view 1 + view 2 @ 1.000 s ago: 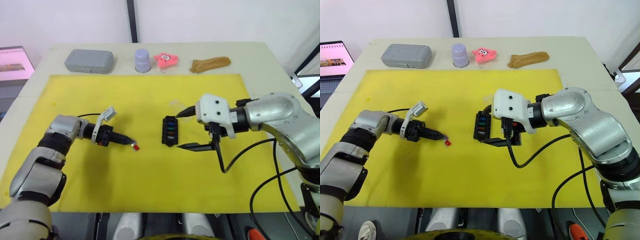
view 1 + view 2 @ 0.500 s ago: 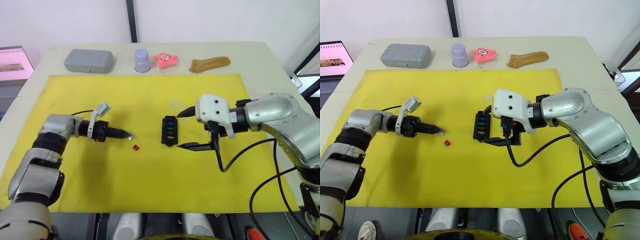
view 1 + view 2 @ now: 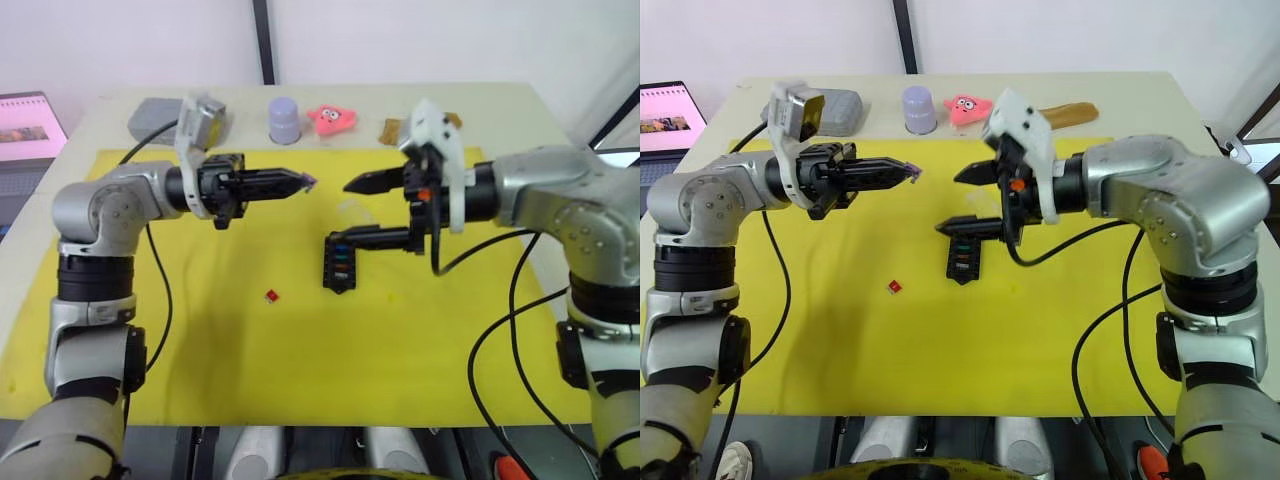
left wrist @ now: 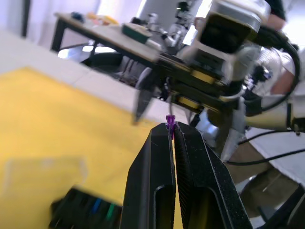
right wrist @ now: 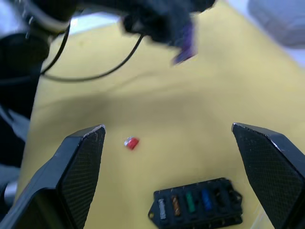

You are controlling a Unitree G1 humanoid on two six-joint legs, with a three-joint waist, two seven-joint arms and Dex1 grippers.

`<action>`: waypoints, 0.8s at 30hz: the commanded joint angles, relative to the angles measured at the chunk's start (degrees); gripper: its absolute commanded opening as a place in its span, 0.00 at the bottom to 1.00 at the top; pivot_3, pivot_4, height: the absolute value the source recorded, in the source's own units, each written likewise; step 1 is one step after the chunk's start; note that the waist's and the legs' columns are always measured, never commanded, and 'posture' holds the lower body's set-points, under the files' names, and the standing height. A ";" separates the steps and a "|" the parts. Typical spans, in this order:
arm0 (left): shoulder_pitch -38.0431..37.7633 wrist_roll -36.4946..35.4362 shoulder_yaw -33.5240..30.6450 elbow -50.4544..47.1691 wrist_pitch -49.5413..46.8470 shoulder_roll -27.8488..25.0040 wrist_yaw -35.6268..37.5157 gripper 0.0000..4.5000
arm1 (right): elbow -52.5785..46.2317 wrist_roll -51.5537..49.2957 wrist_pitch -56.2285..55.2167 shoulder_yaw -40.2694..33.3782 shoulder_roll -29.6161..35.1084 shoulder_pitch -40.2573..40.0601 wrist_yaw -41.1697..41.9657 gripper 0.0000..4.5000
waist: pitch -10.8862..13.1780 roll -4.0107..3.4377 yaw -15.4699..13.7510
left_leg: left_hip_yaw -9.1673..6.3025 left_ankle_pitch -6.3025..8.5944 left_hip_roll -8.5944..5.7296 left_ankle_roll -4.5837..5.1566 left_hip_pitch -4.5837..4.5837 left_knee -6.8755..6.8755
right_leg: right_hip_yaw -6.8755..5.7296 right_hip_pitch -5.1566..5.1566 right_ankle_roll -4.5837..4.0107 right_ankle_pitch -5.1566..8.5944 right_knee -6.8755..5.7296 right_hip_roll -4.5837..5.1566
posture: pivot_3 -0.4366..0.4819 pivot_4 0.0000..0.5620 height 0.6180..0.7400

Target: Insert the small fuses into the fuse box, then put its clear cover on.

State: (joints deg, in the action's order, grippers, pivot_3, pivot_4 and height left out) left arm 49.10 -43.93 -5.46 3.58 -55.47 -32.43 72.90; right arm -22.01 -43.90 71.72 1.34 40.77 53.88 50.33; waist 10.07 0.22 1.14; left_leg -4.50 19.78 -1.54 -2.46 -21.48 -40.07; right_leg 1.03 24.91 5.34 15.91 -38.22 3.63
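Note:
My left gripper is raised above the yellow mat's far half. It is shut on a tiny purple fuse at its fingertips, pointing toward my right gripper. That gripper hangs open, above the black fuse box, with nothing in it. The box lies on the mat with several coloured fuses in its slots. A red fuse lies loose on the mat left of the box. The clear cover lies flat just beyond the box.
Along the table's back edge stand a grey case, a lavender cup, a pink toy and a brown object. A tiny pale piece lies right of the box. A laptop sits off the table's left.
Both arms have risen from the mat. My left gripper left the red fuse on the mat and lifted up and right, now holding a purple fuse. The right gripper rose from beside the box.

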 commanded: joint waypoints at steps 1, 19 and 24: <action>-0.80 -1.12 -0.82 -3.28 2.03 0.59 -1.76 0.01 | 0.39 -3.67 2.65 -3.23 -1.14 2.80 -1.49 1.00 | 0.00 0.00 0.04 | 0.01 0.00 0.00 0.00 0.01 0.00 | 0.00 0.00 0.00 0.00 -0.01 0.00 | 0.48 0.27 1.00; -1.88 -1.31 1.40 -5.11 4.95 -0.33 -1.85 0.00 | 4.91 -9.92 7.70 -4.57 -5.42 6.88 -7.64 0.59 | 0.00 0.00 0.00 | 0.03 0.00 -0.02 -0.01 -0.01 0.00 | -0.04 0.00 0.00 0.00 0.00 -0.01 | 0.48 0.27 1.00; -2.69 -1.09 1.77 -5.29 5.67 -0.91 -1.28 0.00 | 5.29 -10.49 7.54 -4.55 -5.55 7.35 -7.82 0.42 | 0.00 0.00 -0.04 | 0.03 0.00 -0.02 -0.01 -0.01 0.01 | -0.04 0.00 0.00 0.00 0.01 -0.01 | 0.48 0.27 1.00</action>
State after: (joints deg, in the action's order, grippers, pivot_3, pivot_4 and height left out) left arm 46.33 -44.40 -3.43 -0.12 -50.70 -32.62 71.03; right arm -15.85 -53.28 80.08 -1.70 35.24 59.13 42.54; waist 10.07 0.22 1.10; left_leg -4.47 19.77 -1.56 -2.46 -21.49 -40.06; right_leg 1.00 24.91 5.34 15.91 -38.21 3.62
